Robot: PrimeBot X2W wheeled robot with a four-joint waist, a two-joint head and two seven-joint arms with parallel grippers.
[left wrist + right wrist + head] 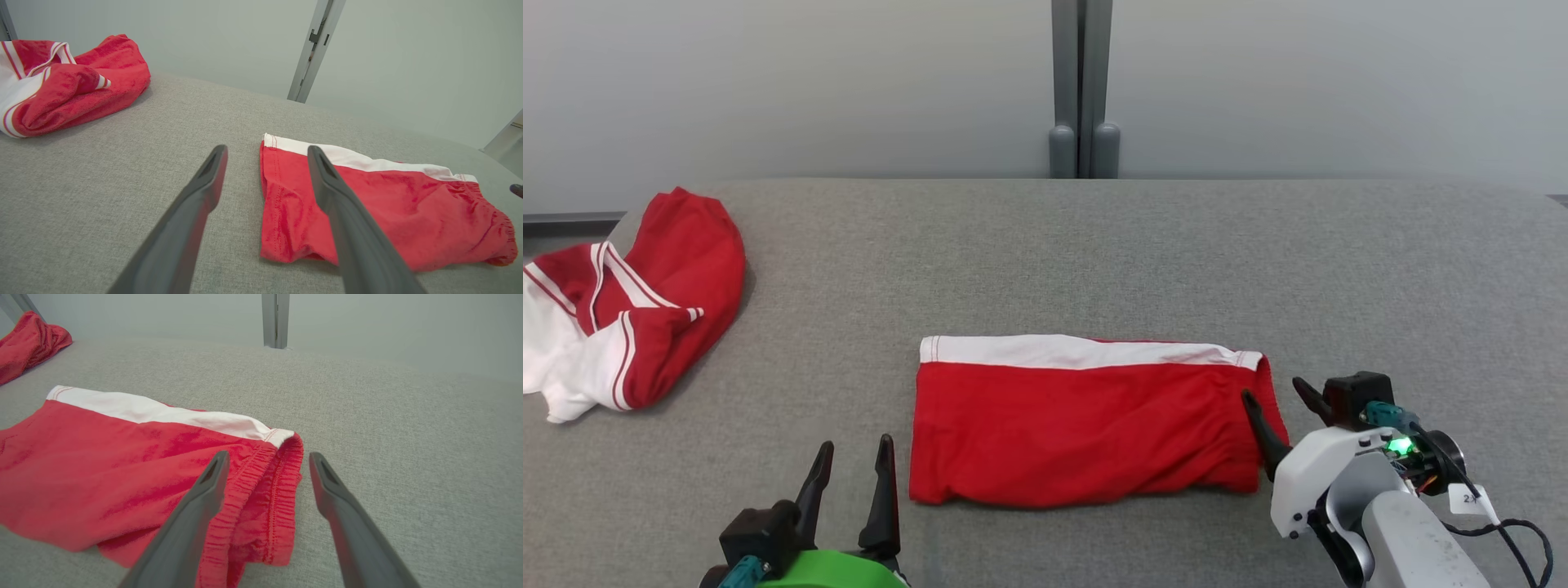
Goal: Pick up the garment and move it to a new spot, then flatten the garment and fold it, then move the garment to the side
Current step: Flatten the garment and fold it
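A folded red garment with a white band along its far edge lies flat in a rectangle near the front middle of the grey cushioned surface. My left gripper stands open just off the garment's left edge, with nothing between its fingers. My right gripper is open at the garment's right end, straddling the gathered red waistband. In the left wrist view the garment lies to the right of the fingers. Nothing is held.
A second red and white garment lies bunched at the far left edge of the surface, also visible in the left wrist view as a bunched heap. A grey post stands against the pale wall behind.
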